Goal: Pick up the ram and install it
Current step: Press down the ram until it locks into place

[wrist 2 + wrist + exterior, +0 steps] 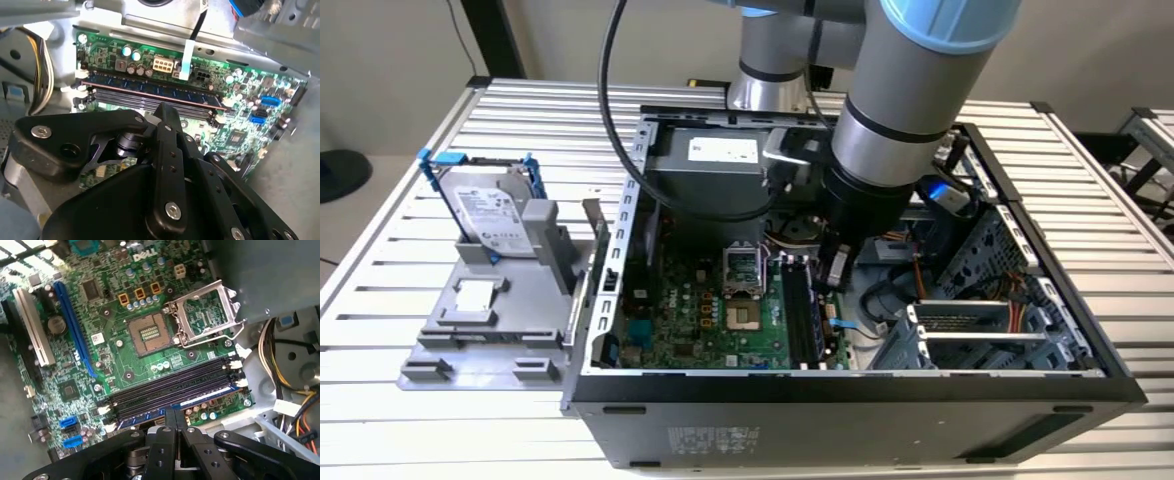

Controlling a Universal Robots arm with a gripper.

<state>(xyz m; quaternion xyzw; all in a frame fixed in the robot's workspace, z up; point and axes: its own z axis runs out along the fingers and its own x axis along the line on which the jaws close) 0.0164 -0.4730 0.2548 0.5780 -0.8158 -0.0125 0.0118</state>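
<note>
In the exterior view the black gripper [834,268] hangs inside the open dark metal computer case [854,385], low over the green motherboard [700,310], right above the long black memory slots [798,318] near the board's edge on the exterior view's right. In the second wrist view the ram [150,91], a long thin dark stick with blue-tinted chips, stands on edge in the slot bank, its long axis along the slots, just beyond the fingertips [165,114]. In the first wrist view the fingers [172,427] are pressed together, pinching nothing, directly beside the slots' outermost row.
</note>
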